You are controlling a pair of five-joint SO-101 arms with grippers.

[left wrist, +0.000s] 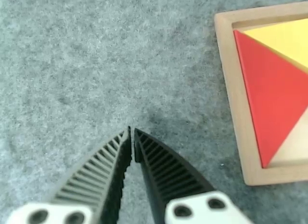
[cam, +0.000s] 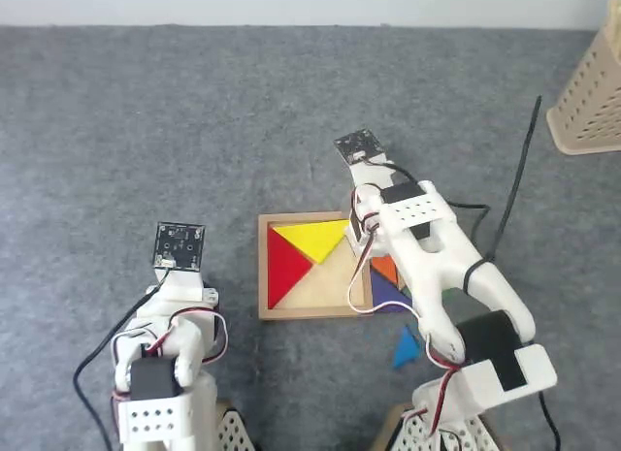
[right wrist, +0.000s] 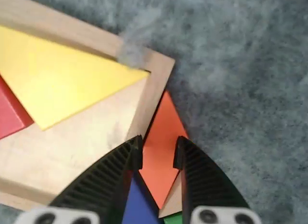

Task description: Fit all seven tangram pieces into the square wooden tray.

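Note:
The square wooden tray (cam: 264, 267) holds a red triangle (cam: 284, 267) on its left side and a yellow triangle (cam: 315, 238) along its far side. My right arm (cam: 417, 228) hangs over the tray's right wall. My right gripper (right wrist: 158, 154) is open, and its fingers straddle an orange piece (right wrist: 163, 132) that lies on the carpet against the tray's outer wall (right wrist: 156, 84). A dark blue piece (right wrist: 137, 207) and a green scrap (right wrist: 171, 218) sit under the jaws. My left gripper (left wrist: 131, 133) is shut and empty over bare carpet, left of the tray (left wrist: 231, 89).
A light blue triangle (cam: 405, 346) lies on the carpet near the right arm's base, and the purple-blue piece (cam: 386, 294) lies by the tray's right front corner. A beige perforated basket (cam: 594, 92) stands far right. A black cable (cam: 514, 179) runs beside the right arm.

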